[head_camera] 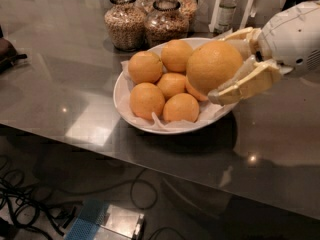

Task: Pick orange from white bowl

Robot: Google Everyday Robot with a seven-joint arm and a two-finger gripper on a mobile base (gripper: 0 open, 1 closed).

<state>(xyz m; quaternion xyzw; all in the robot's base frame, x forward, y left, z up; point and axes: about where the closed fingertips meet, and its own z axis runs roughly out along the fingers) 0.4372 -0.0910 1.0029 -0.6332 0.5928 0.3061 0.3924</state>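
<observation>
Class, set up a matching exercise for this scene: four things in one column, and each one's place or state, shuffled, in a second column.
1 orange
2 white bowl
3 gripper
4 glass jars

A behind the bowl, filled with grain
B held between two fingers
C on the table, holding smaller oranges
D at the right, shut on the biggest fruit

Pairs: 1-B, 2-C, 3-D, 4-A

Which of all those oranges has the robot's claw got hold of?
The biggest, paler orange at the right side of the white bowl: the end effector clamps it between two fingers, while the smaller, deeper-orange ones lie loose in the bowl.
</observation>
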